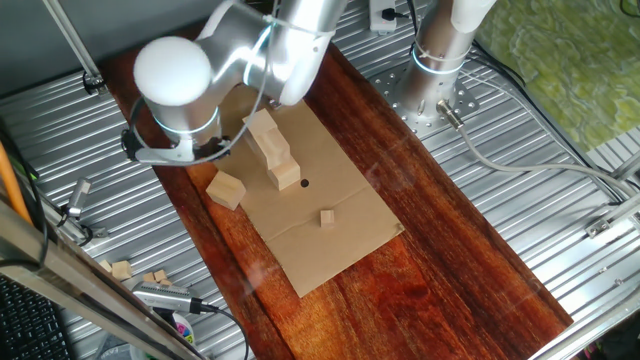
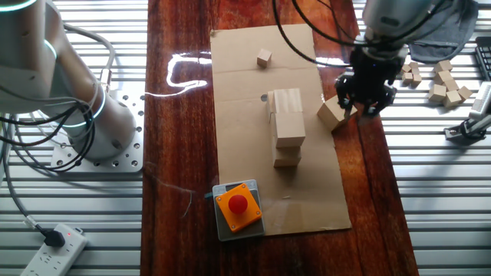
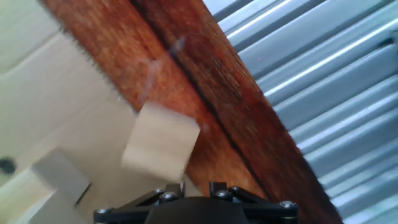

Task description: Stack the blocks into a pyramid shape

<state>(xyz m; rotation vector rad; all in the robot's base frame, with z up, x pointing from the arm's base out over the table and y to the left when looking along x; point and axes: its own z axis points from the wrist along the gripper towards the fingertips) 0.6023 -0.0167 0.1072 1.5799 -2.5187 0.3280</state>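
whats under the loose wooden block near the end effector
The loose block lies across the cardboard sheet's edge, partly on the dark wood board. Its underside is hidden, and so is the cardboard directly beneath it.

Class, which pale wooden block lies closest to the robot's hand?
The lone block at the cardboard's edge, right beside the hand; some of the others sit together in the stack.

blocks (image 2: 288, 126) pale wood | cardboard sheet (image 2: 253, 100) tan | board (image 2: 184, 115) red-brown, grained | button (image 2: 239, 203) red

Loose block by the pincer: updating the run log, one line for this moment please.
pincer: above loose block, grip state unclear | stack: on cardboard | pyramid: unfinished
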